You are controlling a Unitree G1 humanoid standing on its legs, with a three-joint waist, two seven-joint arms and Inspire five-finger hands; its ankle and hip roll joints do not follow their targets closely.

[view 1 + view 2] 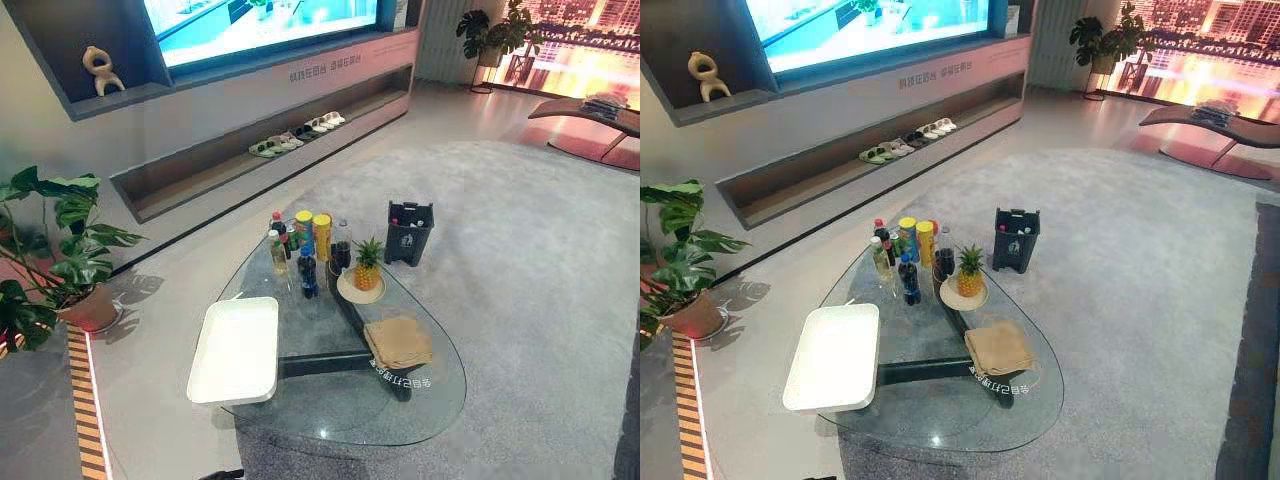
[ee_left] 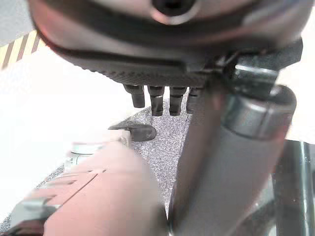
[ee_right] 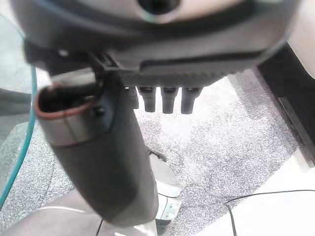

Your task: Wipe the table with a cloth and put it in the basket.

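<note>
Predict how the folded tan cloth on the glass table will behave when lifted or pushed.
The cloth lies in soft folds, so it probably droops and unfolds when lifted. It looks thin, so likely light. On the smooth glass table, a push would probably slide or bunch it.

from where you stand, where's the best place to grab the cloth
I'd pinch the cloth at its near edge, coming down from above on the right side. It lies folded flat on the glass table, layers stacked, with bare glass before it and the pineapple behind.
</note>
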